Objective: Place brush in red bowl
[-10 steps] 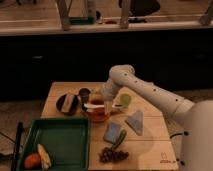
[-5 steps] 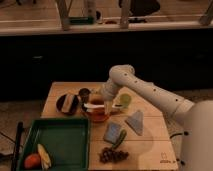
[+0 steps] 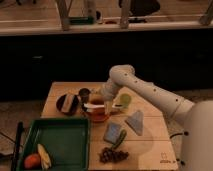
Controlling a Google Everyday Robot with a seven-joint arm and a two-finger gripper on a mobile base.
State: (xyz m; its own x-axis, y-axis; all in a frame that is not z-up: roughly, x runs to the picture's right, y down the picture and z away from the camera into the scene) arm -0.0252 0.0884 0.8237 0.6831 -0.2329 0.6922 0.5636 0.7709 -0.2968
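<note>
The red bowl point(image 3: 98, 114) sits mid-table, just right of the dark plate. The brush point(image 3: 95, 105), a slim white stick, lies across the bowl's rim, its left end reaching past the rim and its right end under my gripper. My gripper point(image 3: 107, 104) hangs over the right part of the bowl, at the end of the white arm that comes in from the right. The gripper's tip is right at the brush.
A dark plate point(image 3: 66, 102) with a brownish item and a small dark metal cup point(image 3: 84, 93) stand left of the bowl. A green cup point(image 3: 124, 100) is right of it. Blue-grey packets point(image 3: 113, 132) point(image 3: 135, 121), grapes point(image 3: 111, 154) and a green tray point(image 3: 60, 142) with fruit lie in front.
</note>
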